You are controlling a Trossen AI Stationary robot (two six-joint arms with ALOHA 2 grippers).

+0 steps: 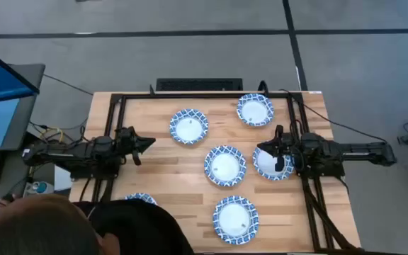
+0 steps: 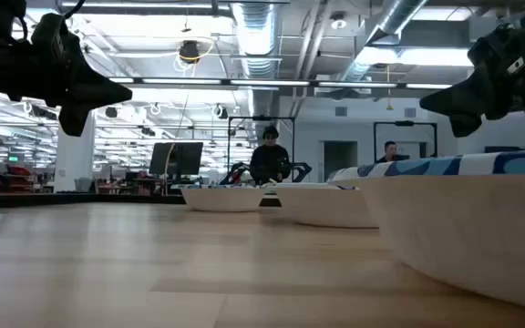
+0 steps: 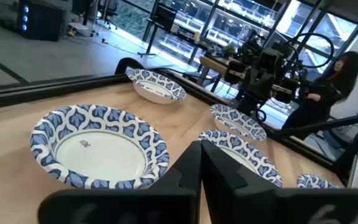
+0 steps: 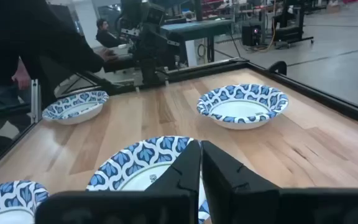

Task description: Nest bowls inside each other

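Six blue-rimmed white bowls rest upright on the wooden table: one far-centre (image 1: 189, 126), one far-right (image 1: 255, 110), one in the middle (image 1: 225, 166), one to the right of it (image 1: 271, 164), one at the near edge (image 1: 236, 219), and one (image 1: 140, 199) half hidden behind a person's head. My left gripper (image 1: 148, 144) hovers shut at the table's left, pointing at the far-centre bowl (image 3: 98, 146). My right gripper (image 1: 263, 149) hovers shut over the far-left rim of the right-hand bowl, with the middle bowl (image 4: 143, 167) ahead of it. Both (image 2: 108, 91) (image 2: 436, 102) stand well above the tabletop.
A black metal frame (image 1: 190, 95) runs along the table's far, left and right sides. A person's head (image 1: 83, 227) leans over the near-left corner, above one bowl. Bare wood (image 1: 168, 170) lies between my left gripper and the middle bowl.
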